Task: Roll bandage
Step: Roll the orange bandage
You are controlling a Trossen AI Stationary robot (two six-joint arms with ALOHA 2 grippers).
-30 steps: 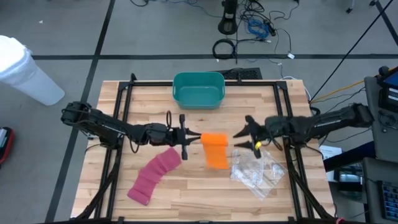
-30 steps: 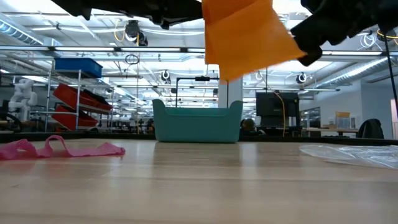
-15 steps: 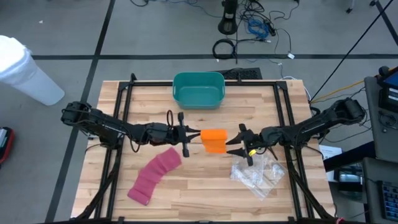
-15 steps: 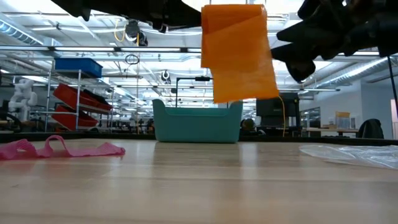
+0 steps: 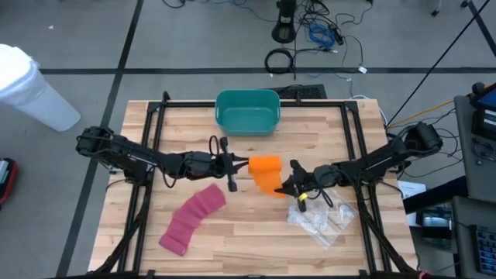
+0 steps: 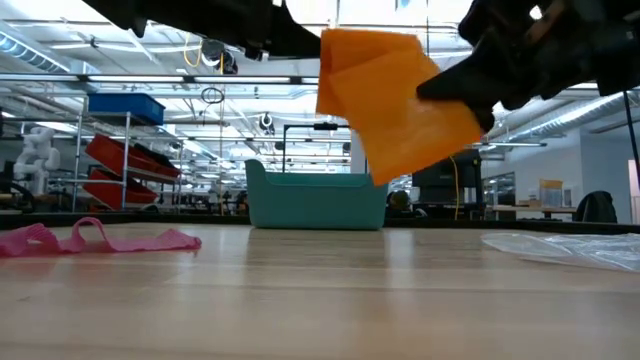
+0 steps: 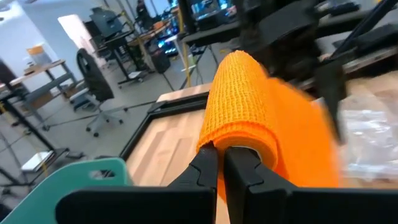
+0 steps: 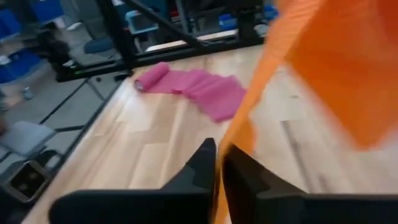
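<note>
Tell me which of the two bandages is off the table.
The orange bandage: it hangs in the air, pinched between the left tool and right tool. The pink bandage lies flat on the wood.

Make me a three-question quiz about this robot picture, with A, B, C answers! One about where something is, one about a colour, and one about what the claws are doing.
1. Where is the teal tub?
A. at the table's far edge, in the middle
B. under the pink bandage
C. on the floor

2. What colour is the bandage held in the air?
A. green
B. orange
C. white

3. What are the two claws doing?
A. both wide open
B. both resting in the tub
C. both shut on the same bandage

Answers:
1 A: the tub sits alone at the far edge.
2 B: the orange bandage hangs above the wood; the pink bandage lies flat.
3 C: the left claw and the right claw pinch opposite ends.
</note>
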